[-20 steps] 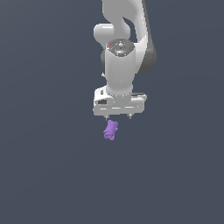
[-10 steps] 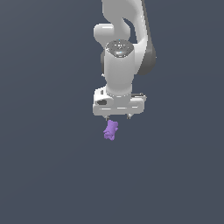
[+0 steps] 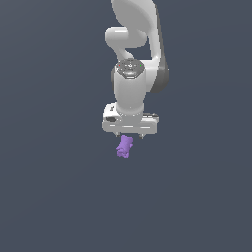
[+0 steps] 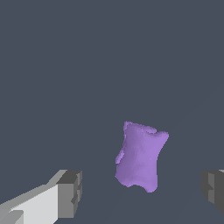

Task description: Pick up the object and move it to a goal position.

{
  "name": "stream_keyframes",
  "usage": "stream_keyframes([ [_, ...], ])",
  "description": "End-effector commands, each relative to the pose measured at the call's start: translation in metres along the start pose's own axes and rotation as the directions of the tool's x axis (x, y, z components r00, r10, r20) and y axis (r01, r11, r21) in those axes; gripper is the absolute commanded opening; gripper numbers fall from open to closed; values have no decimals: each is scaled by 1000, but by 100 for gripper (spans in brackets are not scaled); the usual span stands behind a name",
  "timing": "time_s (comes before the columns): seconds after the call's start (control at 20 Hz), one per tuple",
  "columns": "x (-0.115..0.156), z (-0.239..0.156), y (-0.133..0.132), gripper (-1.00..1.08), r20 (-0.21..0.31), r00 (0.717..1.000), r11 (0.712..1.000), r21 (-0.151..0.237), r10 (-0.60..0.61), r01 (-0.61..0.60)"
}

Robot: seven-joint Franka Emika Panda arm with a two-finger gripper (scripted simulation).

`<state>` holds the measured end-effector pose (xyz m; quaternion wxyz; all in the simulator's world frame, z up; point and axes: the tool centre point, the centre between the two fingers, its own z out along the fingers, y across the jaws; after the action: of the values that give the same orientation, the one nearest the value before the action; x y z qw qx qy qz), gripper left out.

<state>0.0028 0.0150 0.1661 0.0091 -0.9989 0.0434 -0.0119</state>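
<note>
The purple figurine [image 3: 124, 146] lay on the plain dark grey surface [image 3: 54, 197], directly under the white gripper [image 3: 129, 135] and just toward the exterior view's left of its middle. No edge or corner of that surface showed in either view, so its place could only be given against the arm. In the exterior view its long axis ran nearly upright in the picture with a slight tilt, the narrower, lobed end nearer the gripper and leaning toward the exterior view's right. Whether that end was a head could not be told at this size.

In the wrist view the figurine [image 4: 140, 156] showed as a lumpy, waisted shape, longer than wide, with two small lobes at one end and two blunt stubs at the other. Which way it faced could not be told.

The fingers were spread wide. One grey pad [image 4: 70, 194] and the other pad [image 4: 213, 188] stood on either side of the figurine with clear gaps, touching nothing. The figurine sat between them, about midway, and farther from the camera than the pads.

Nothing else lay on the surface around it, and nothing stood between the pads and the figurine.
</note>
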Motion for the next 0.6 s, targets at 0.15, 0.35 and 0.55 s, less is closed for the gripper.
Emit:
stream_keyframes([
  [0.15, -8, 28, 12, 100, 11, 992, 992, -10, 122, -122],
  [0.35, -12, 42, 18, 100, 15, 982, 983, -17, 186, -185],
  [0.55, -15, 50, 22, 100, 17, 975, 975, -22, 223, -223],
])
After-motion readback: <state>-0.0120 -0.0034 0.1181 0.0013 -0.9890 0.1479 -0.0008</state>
